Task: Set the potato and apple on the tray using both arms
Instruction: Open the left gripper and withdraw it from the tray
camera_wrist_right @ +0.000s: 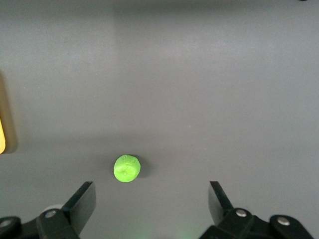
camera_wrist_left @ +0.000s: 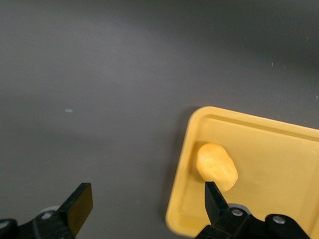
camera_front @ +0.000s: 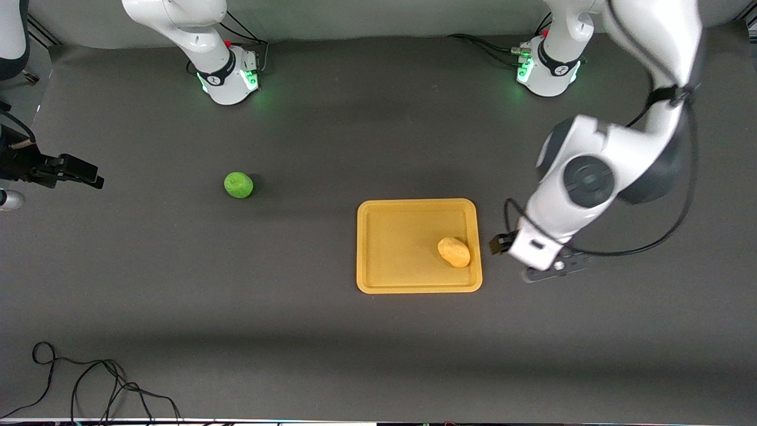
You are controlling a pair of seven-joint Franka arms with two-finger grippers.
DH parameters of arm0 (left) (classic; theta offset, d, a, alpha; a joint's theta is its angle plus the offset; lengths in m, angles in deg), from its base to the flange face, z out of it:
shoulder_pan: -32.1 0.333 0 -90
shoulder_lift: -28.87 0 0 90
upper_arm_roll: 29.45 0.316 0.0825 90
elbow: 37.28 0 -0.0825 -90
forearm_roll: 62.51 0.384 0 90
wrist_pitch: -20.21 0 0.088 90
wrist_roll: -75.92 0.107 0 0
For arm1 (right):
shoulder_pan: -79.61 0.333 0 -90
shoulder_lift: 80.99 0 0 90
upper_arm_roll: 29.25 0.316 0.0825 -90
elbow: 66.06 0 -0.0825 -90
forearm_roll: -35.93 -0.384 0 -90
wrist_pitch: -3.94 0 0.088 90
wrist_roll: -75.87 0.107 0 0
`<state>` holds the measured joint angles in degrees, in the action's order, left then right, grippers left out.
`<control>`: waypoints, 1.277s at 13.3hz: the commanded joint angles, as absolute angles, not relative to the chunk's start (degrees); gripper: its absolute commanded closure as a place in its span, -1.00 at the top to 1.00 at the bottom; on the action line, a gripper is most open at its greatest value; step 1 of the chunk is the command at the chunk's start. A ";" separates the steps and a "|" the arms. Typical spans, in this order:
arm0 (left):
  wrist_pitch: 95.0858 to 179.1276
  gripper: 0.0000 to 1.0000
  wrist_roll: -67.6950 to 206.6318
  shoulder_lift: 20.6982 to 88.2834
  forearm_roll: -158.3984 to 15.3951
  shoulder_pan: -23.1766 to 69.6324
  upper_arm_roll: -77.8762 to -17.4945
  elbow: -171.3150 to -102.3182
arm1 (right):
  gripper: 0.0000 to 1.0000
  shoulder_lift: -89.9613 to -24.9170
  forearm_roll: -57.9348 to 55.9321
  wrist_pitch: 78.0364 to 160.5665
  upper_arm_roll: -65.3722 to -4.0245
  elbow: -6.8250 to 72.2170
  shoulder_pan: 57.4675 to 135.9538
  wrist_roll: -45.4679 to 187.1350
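The yellow-orange potato [camera_front: 453, 252] lies in the yellow-orange tray [camera_front: 390, 278], near the rim toward the left arm's end. It also shows in the left wrist view [camera_wrist_left: 217, 167], in the tray [camera_wrist_left: 279, 149]. My left gripper [camera_front: 501, 243] is open and empty, over the tray's edge at that end; in its wrist view [camera_wrist_left: 147, 204] one finger is over the tray and one over the table. The green apple [camera_front: 238, 185] sits on the table toward the right arm's end. My right gripper [camera_front: 89, 177] is open and empty, high above the table, and the apple [camera_wrist_right: 127, 168] shows beyond its fingertips [camera_wrist_right: 149, 204].
The dark grey table [camera_front: 378, 355] carries both arm bases [camera_front: 230, 80] [camera_front: 547, 71] along the edge farthest from the front camera. Loose black cables [camera_front: 94, 384] lie near the front edge toward the right arm's end. The tray's edge [camera_wrist_right: 2, 134] just shows in the right wrist view.
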<state>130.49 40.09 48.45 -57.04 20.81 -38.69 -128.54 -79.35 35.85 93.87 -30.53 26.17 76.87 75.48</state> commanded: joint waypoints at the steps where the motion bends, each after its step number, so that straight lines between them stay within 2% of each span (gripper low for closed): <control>1: 126.75 1.00 46.27 42.86 -56.88 25.14 -38.94 -130.44 | 1.00 -79.76 36.55 94.47 -30.83 26.49 77.06 74.46; 6: 121.99 1.00 65.77 37.93 -57.84 33.58 -38.85 -131.76 | 1.00 -82.21 36.37 96.14 -30.13 29.99 78.37 75.42; 11: 121.89 1.00 79.32 34.59 -60.21 40.61 -38.85 -134.40 | 1.00 -95.20 36.20 105.27 -30.39 47.45 90.23 83.77; 13: 122.60 0.99 81.10 34.23 -62.68 41.33 -38.76 -135.18 | 1.00 -99.78 36.20 106.42 -30.30 53.53 90.51 83.86; 17: 126.55 0.99 81.28 31.51 -62.60 41.07 -38.76 -139.58 | 1.00 -102.70 36.11 105.72 -30.57 59.16 91.30 82.55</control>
<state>124.43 80.11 34.86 -61.85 40.91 -38.63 -135.48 -100.37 35.83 104.02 -30.02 54.87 90.65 83.31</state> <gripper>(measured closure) 0.000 0.000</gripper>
